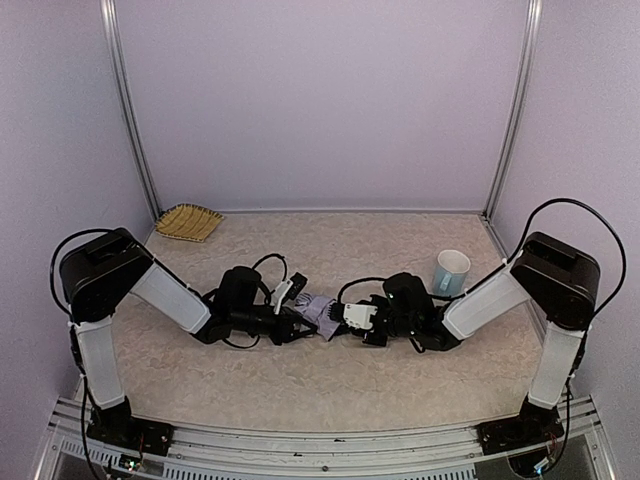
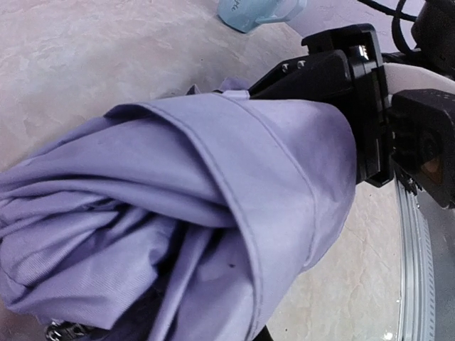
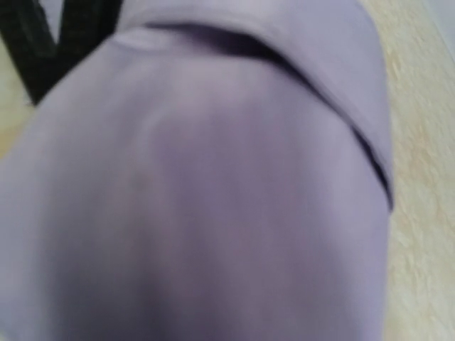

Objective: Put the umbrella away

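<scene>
- Umbrella (image 1: pixel 322 312) lay mid-table (image 1: pixel 300 385), between left end effector (image 1: pixel 298 318) and right end effector (image 1: pixel 346 318).
- Collapsed into a loose roll: pale lavender fabric in creased layers, with 1 stitched band wrapped across the bundle (image 2: pixel 213 206) and dark underside showing in the folds.
- Left end effector clenched at the umbrella's left end; could not tell if it had caught fabric.
- Right end effector grasped the umbrella's right end.
- Light-blue cup (image 1: pixel 451 272) stood well apart, right rear.
</scene>
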`<state>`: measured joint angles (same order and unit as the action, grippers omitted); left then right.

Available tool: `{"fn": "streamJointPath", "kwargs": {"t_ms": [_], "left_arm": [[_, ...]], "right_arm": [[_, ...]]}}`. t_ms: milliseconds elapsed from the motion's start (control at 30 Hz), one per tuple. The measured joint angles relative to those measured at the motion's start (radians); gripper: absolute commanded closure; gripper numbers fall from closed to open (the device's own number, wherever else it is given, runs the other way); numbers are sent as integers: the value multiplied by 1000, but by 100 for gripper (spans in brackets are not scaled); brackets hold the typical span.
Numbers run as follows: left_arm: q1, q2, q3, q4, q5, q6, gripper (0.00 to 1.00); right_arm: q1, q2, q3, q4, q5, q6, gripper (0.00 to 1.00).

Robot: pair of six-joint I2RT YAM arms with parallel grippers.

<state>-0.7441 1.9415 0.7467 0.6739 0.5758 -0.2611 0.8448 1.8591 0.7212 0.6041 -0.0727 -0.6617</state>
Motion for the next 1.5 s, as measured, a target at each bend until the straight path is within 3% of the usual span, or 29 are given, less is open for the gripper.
{"fn": "streamJointPath", "kwargs": {"t_ms": [433,800,1000,1300,1500], "left_arm": [[3,-38,-6,-9,108,22,100],[-64,-150,-7,-63,98,99,100],[-68,-175,-19,-43,70,133,100],[-60,-168,48,-5,121,276,100],[-68,-120,137,22,216,452,100]], "right_arm": [[-77,3,8,-1,-48,55,100],[-165,-32,176,-176,-156,250,100],[-206,-178,182,-278,-296,344,100],[-245,-418,167,-430,-669,384,100],[-198,-537,150,-515,-678,370,100]]}}
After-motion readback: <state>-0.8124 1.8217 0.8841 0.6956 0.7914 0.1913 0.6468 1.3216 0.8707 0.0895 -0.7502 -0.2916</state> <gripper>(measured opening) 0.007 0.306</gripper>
